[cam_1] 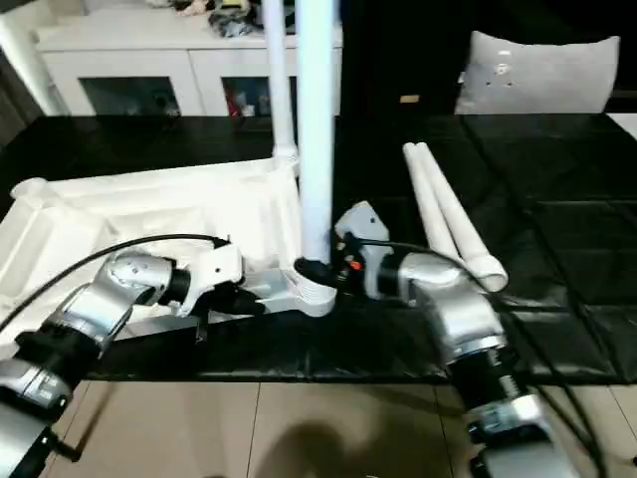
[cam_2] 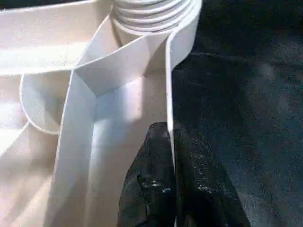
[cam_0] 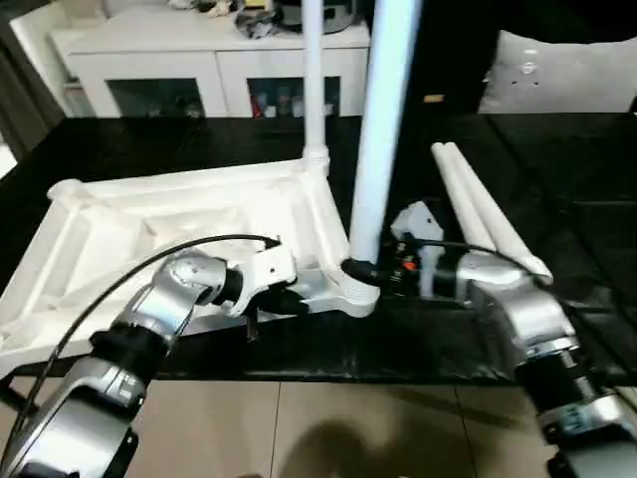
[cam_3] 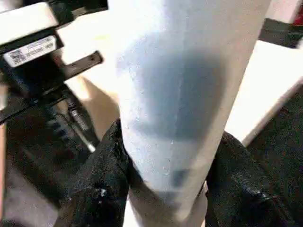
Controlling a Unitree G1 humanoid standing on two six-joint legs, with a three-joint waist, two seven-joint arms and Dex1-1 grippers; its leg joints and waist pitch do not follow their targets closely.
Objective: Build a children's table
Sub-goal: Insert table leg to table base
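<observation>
- I see my right gripper (cam_0: 360, 269) clamped on the base of an upright leg (cam_0: 383, 129), one black finger (cam_3: 102, 184) on each side, the leg standing in the near corner socket (cam_0: 350, 294).
- My left gripper (cam_2: 173, 184) is pinched shut on the thin side wall of the upturned table top (cam_0: 149, 234), just beside that socket.
- A second leg (cam_0: 314, 85) stands in the far corner, beyond the right gripper.
- Two loose legs (cam_0: 483, 209) lie on the black surface (cam_0: 567, 199) just outside the right gripper.
</observation>
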